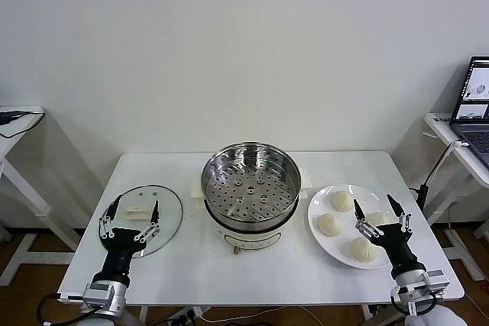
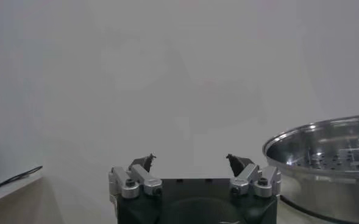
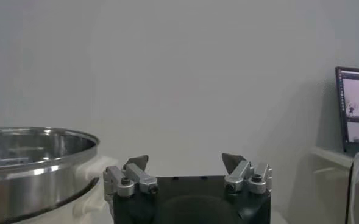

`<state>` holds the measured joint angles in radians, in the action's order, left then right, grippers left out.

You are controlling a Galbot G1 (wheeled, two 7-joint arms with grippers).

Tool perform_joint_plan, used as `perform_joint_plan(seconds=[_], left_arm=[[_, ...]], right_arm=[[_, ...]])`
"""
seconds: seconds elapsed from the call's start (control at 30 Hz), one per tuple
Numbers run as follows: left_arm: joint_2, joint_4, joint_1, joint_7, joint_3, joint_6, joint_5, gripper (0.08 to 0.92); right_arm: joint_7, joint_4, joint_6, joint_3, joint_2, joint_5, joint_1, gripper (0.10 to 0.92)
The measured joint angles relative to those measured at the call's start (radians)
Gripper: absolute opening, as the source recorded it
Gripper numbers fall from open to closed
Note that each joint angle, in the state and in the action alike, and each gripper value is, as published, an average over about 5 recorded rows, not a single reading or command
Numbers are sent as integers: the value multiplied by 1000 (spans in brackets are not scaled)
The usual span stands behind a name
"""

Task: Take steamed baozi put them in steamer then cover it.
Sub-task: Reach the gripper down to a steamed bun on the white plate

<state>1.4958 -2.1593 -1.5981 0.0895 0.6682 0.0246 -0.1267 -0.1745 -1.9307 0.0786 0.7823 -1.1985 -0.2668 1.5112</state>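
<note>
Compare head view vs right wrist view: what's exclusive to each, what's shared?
Head only: four baozi on the white plate, the glass lid lying on the table, the left gripper open above the lid, and the steamer's perforated tray.
Right wrist only: nothing.
Both: the steamer, empty and uncovered, the right gripper open, the laptop.

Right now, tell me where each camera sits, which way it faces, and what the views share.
Head view: high on the robot, looking forward and down at the table; shows steamer, lid, plate of baozi, and both open grippers, left gripper, right gripper.
Left wrist view: low on the left arm, facing the wall; shows its own left gripper and the steamer.
Right wrist view: low on the right arm, facing the wall; shows its own right gripper, the steamer, a laptop.
Shared: all three show the steamer.
</note>
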Motion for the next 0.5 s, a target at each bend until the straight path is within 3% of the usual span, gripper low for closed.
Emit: perform_joint_plan(seconds=[0.2,0.5], left_arm=[[1,-4,9,1,-10,0,0,823],[-7,-13,14,6,-26,-4,2,823]], right_arm=[[-15,58,-37,-24,96,86,-86,823],[-115,218,-99,-216,371,278,-350,823]])
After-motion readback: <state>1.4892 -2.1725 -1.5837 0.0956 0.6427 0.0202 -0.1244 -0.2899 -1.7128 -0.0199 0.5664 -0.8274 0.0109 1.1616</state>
